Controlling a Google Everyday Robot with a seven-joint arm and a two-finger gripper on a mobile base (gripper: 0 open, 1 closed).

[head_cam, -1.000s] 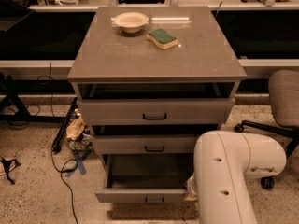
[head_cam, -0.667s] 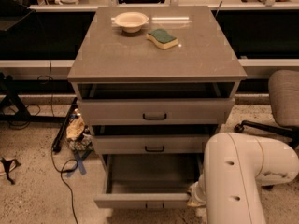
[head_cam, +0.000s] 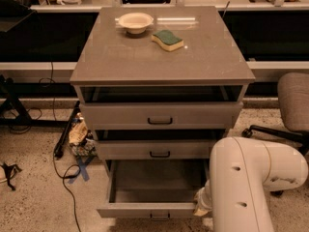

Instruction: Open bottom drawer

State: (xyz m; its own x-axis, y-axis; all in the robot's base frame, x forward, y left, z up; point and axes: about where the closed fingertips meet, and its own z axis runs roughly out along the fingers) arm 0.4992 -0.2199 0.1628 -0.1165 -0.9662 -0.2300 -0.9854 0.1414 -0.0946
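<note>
The grey-brown cabinet has three drawers. The bottom drawer stands pulled well out, and its grey inside shows. Its small black bar handle is at the lower edge of the view. The middle drawer and the top drawer sit slightly out. My white arm fills the lower right. My gripper is at the right front corner of the bottom drawer, mostly hidden behind the arm.
A cream bowl and a green-and-yellow sponge lie on the cabinet top. A grey office chair stands at the right. Cables and clutter lie on the floor left of the cabinet. Dark desks run behind.
The bottom drawer has slid a little further out toward me. My arm has shifted to the right and back with it.
</note>
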